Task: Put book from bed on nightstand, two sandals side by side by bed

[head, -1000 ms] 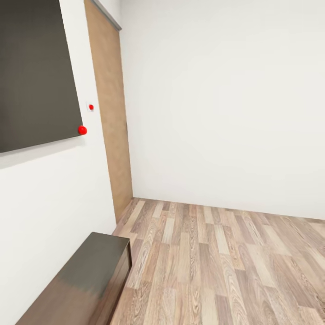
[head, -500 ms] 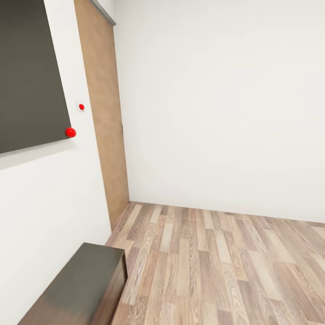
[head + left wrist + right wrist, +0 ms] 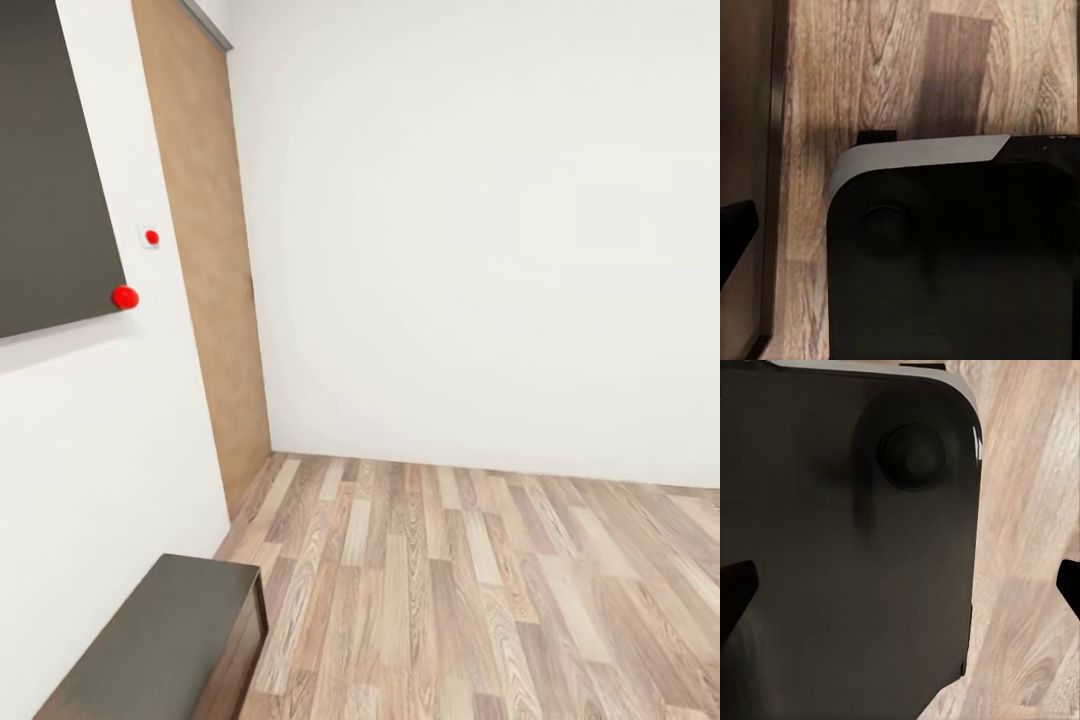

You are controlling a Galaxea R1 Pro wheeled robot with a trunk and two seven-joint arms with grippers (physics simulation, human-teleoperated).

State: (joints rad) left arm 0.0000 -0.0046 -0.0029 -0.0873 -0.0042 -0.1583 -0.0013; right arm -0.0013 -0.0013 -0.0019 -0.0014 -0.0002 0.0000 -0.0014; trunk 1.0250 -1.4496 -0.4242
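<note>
Jaws' dark tips frame glossy black base (image 3: pixel 847 555).

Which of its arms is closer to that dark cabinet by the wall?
Left, likely. The left gripper hangs beside the dark cabinet; the right gripper hangs over the robot's base and floor.

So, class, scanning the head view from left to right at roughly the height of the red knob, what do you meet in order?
Dark wall panel → red knob → small white plate with a red dot → tan door → white far wall.
</note>
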